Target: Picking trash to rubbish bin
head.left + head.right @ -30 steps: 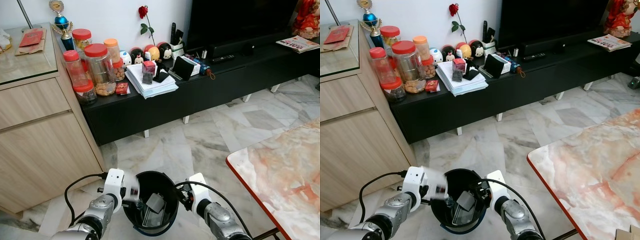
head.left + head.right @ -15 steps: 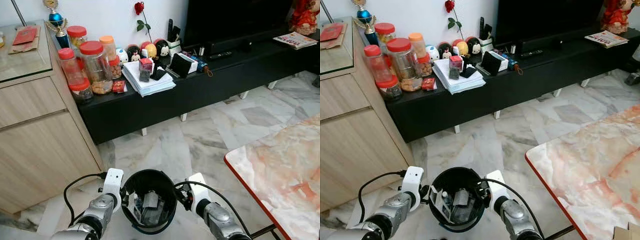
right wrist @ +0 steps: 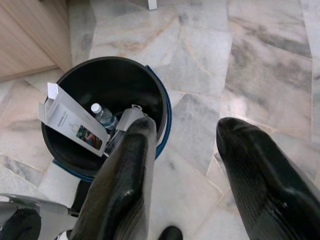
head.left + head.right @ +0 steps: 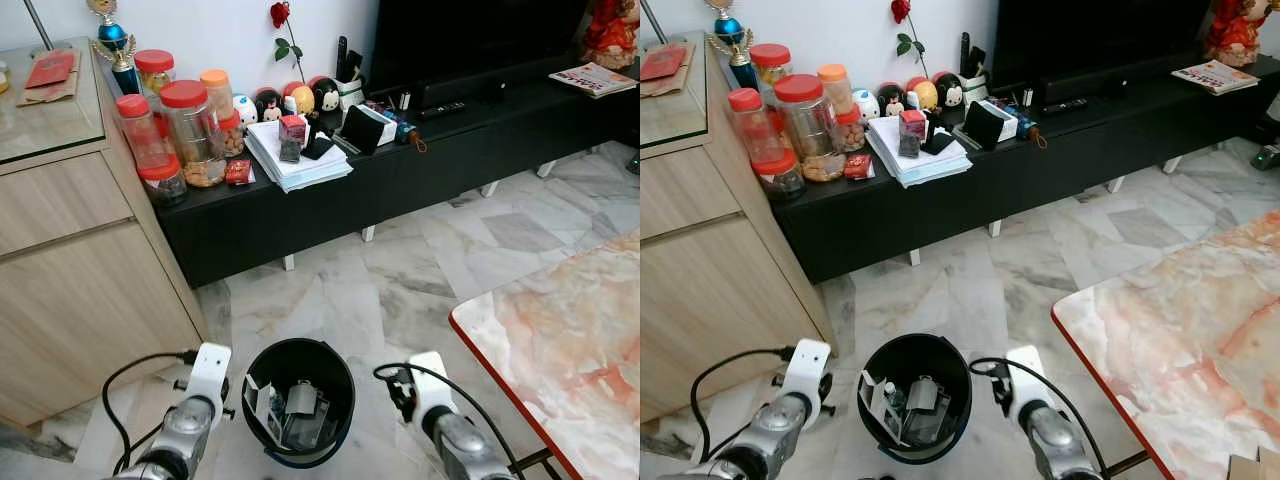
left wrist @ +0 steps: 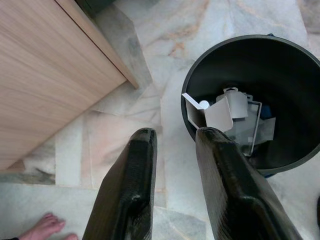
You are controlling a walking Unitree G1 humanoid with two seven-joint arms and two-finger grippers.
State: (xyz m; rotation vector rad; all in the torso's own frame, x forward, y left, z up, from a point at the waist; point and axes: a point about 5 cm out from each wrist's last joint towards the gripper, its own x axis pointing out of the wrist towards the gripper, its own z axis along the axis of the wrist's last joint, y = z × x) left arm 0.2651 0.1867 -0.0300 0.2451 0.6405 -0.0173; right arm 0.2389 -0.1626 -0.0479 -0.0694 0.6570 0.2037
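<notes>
Both head eyes are looking forward and down from standing height, sharing the rubbish bin [image 4: 298,412] and marble floor [image 4: 400,285]. Each wrist camera is looking steeply down along its fingers, close above that bin.

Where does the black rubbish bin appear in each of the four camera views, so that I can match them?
Left eye view: black rubbish bin, bottom centre, between both arms.
Right eye view: bottom, left of centre.
Left wrist view: upper right.
Right wrist view: upper left.
Shared landmark: the white carton leaning inside the bin.
</notes>
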